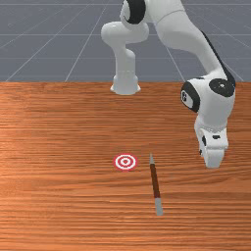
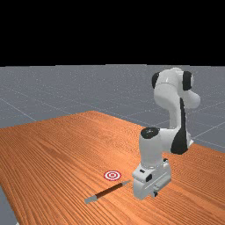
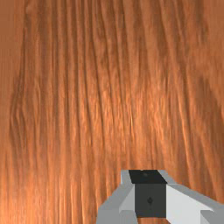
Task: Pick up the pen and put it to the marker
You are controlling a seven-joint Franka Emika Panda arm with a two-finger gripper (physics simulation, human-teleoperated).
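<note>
Wooden table (image 1: 59, 142); hand (image 2: 153, 189) apart from pen (image 1: 155, 181), cannot tell opening or grip; arm (image 1: 174, 29) cropped atop front view.

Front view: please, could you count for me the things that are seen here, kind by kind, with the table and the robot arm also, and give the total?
Pen: 1
Round red-and-white target marker: 1
Robot arm: 1
Wooden table: 1
Total: 4
</note>
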